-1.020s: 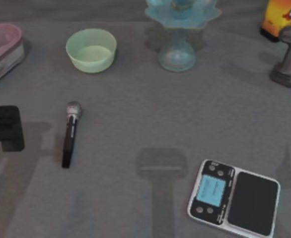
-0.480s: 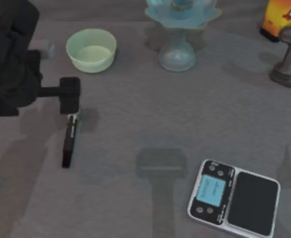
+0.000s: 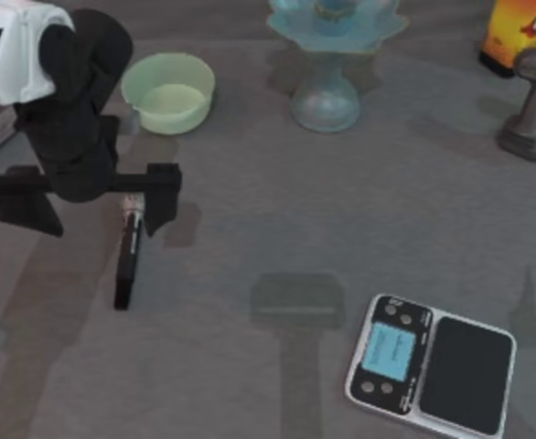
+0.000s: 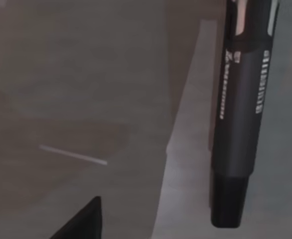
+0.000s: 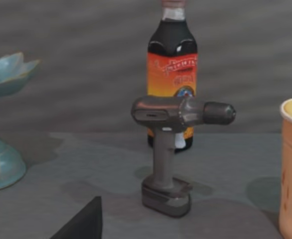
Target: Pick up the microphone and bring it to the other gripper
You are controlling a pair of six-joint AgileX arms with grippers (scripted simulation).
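Top view, left gripper point(image 3: 87, 203): fingers spread wide, released, one dark finger point(image 3: 163, 194) just right of the microphone's head, the other point(image 3: 21, 203) well off to its left; nothing grasped.
Top view, microphone point(image 3: 127, 259): lies flat on the grey table point(image 3: 277, 210); its head sits under the gripper's crossbar, nearer the right-hand finger; the black handle runs out from between the fingers toward the near edge.
Top view, surroundings: green bowl point(image 3: 168, 91) beyond the fingers; blue lotus-shaped stand point(image 3: 329, 55) farther right; digital scale point(image 3: 431, 362) well apart at the near right; grey drill-shaped tool point(image 3: 532, 102) at the far right.
Left wrist view: microphone handle point(image 4: 239, 119) on the table; a dark fingertip point(image 4: 83, 221) well apart from it.
Right wrist view: drill-shaped tool point(image 5: 172, 149) upright before a sauce bottle point(image 5: 172, 64); one dark fingertip point(image 5: 83, 221) shows; whether the right gripper is released or clenched, I cannot tell.
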